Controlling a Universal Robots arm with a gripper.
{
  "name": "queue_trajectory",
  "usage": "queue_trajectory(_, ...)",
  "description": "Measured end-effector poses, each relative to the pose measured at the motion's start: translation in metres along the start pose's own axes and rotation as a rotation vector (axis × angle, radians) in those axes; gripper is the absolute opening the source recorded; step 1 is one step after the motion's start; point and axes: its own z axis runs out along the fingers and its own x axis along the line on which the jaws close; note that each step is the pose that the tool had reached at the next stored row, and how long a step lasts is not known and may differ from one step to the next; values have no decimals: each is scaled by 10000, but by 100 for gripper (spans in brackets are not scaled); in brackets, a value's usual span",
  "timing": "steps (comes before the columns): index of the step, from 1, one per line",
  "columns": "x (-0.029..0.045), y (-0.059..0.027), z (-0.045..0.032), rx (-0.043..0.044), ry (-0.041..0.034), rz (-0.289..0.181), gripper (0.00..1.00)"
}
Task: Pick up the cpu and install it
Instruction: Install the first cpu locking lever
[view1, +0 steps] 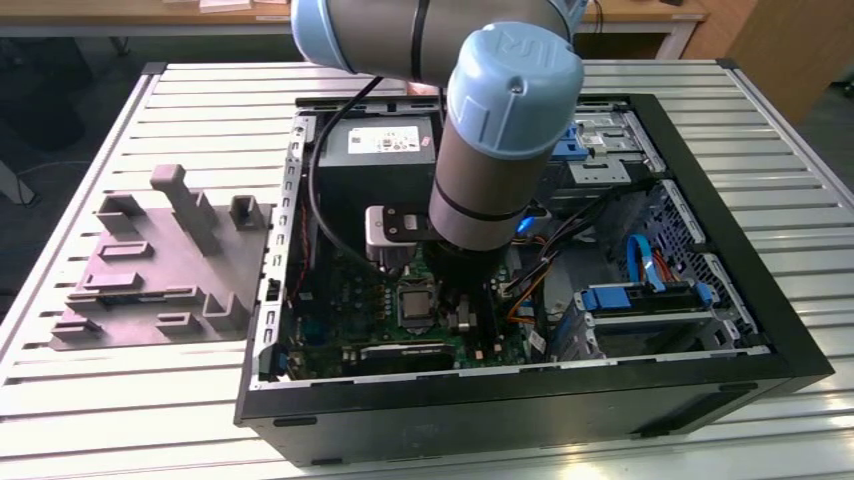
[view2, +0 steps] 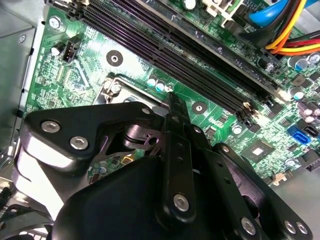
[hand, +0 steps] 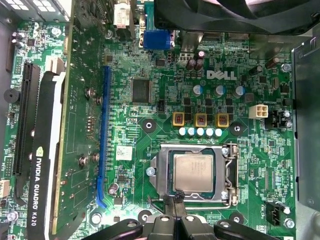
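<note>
We see the cpu (hand: 193, 173) already seated in the socket (hand: 159, 170); our hand (hand: 176, 210), fingers together w/ nothing held, sits just beside it.

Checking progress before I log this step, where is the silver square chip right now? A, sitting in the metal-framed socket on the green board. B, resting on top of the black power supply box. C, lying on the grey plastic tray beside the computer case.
A: in the first wrist view the chip sits inside the socket on the green board.
</note>
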Motion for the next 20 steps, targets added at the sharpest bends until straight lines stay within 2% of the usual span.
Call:
queue_trajectory(5, -1, 0, 7, 58, 0, -2, 11)
queue_trajectory(13, -1, -3, 19, 197, -6, -12, 11)
queue_trajectory(20, -1, -2, 18, 224, -1, -10, 11)
